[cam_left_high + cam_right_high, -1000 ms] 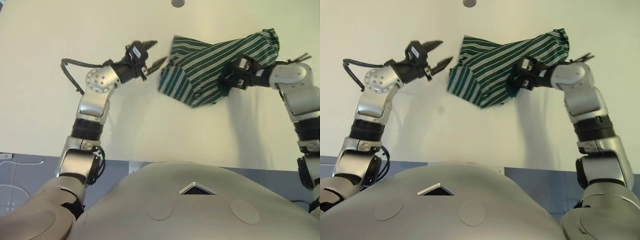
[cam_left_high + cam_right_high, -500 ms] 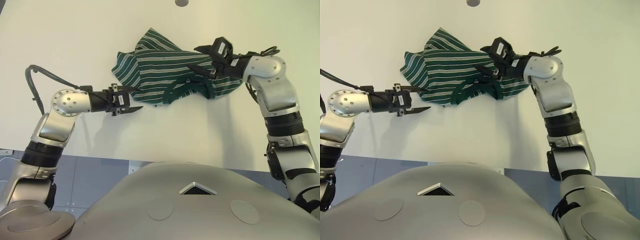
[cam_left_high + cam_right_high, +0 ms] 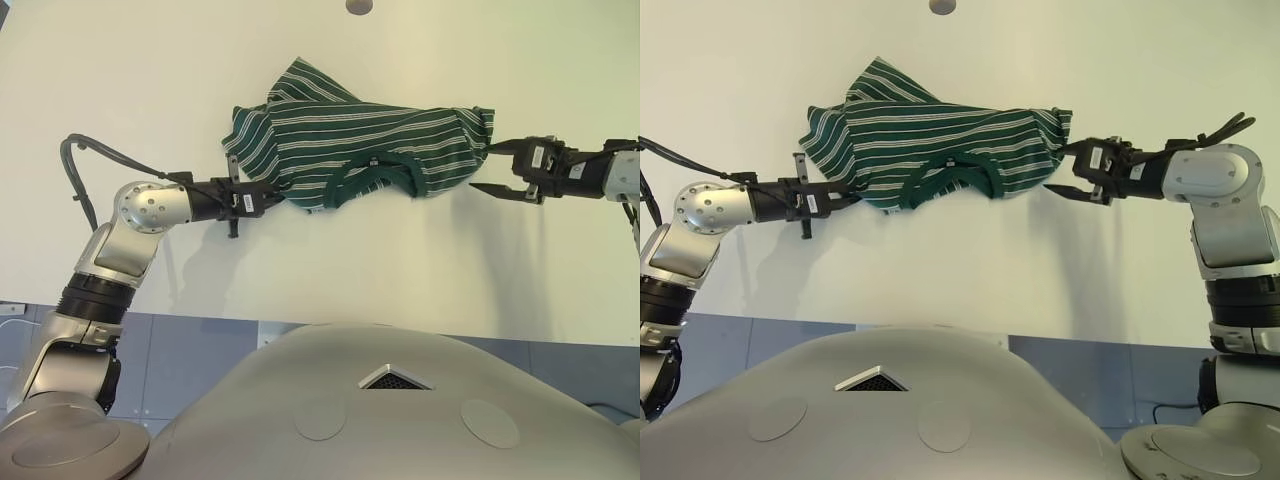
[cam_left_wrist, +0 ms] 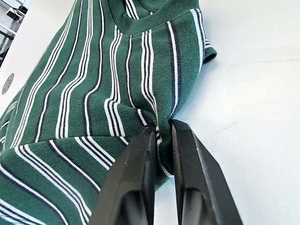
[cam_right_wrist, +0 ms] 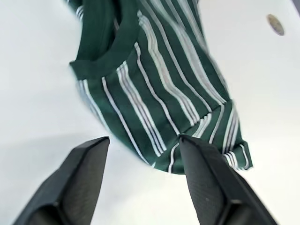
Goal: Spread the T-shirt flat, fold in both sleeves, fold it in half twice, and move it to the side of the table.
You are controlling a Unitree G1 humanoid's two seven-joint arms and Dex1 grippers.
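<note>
The green striped T-shirt (image 3: pixel 350 150) lies crumpled on the white table (image 3: pixel 300 270), collar toward me. My left gripper (image 3: pixel 276 191) is at the shirt's left front edge and shut on a fold of its fabric; the left wrist view shows the cloth pinched between the two black fingers (image 4: pixel 140 168) of that gripper (image 4: pixel 162 126). My right gripper (image 3: pixel 482 167) stands open just off the shirt's right edge, with nothing between its fingers. In the right wrist view the shirt's shoulder and sleeve lie just beyond the spread fingertips (image 5: pixel 89 154).
A small grey round disc (image 3: pixel 358 6) sits at the table's far edge. The table's front edge (image 3: pixel 300 322) runs close to me, with grey floor and a white cable (image 3: pixel 40 327) below it at the left.
My right gripper has let go of the shirt and drawn back to the right, open. My left gripper has shut on the shirt's left front edge. The shirt's right part has settled onto the table.
</note>
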